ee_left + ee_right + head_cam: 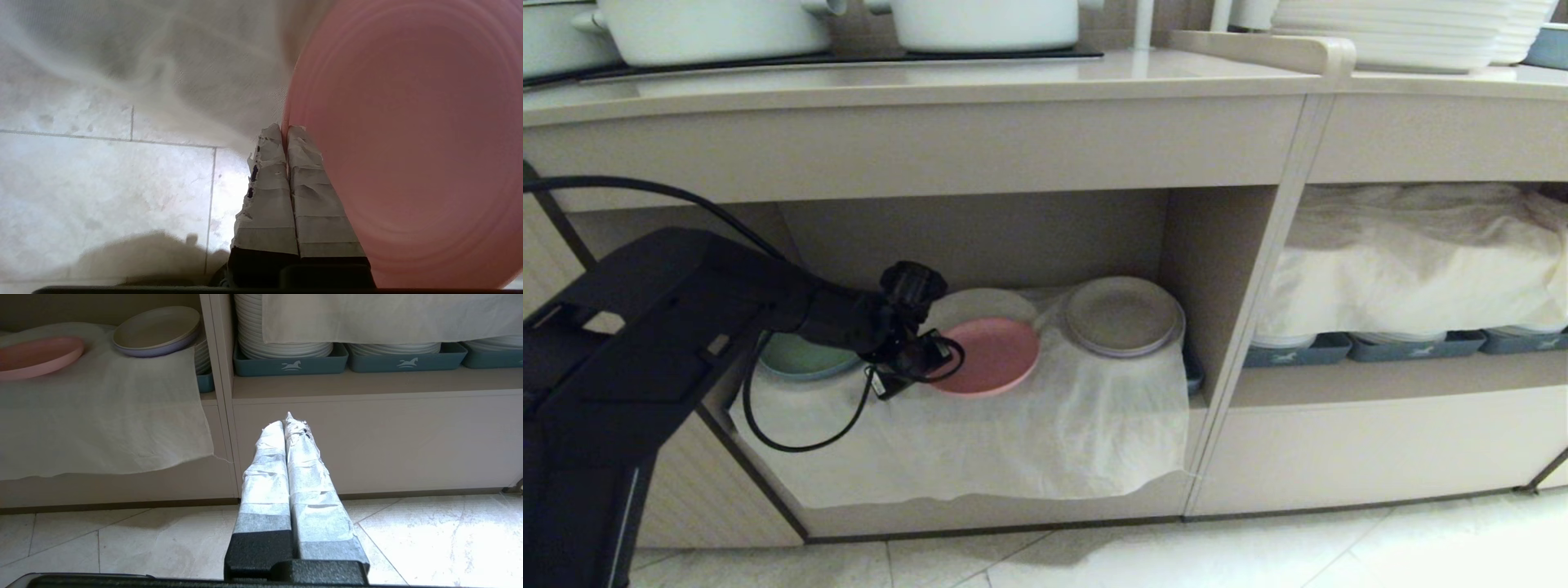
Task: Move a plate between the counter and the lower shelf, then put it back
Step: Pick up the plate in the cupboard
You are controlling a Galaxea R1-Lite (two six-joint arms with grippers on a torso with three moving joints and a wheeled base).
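**Pink plate pinched at its rim over the lower shelf**

We see the pink plate face up and tilted slightly, above the white cloth of the lower shelf; being round, it has no long axis. Our left claw reaches in from the left and pinches the plate's near-left rim, taped fingers pressed together. The right claw hangs low outside the cabinet, fingers pressed together, holding nothing. The trays carry a white horse emblem; we read no writing.
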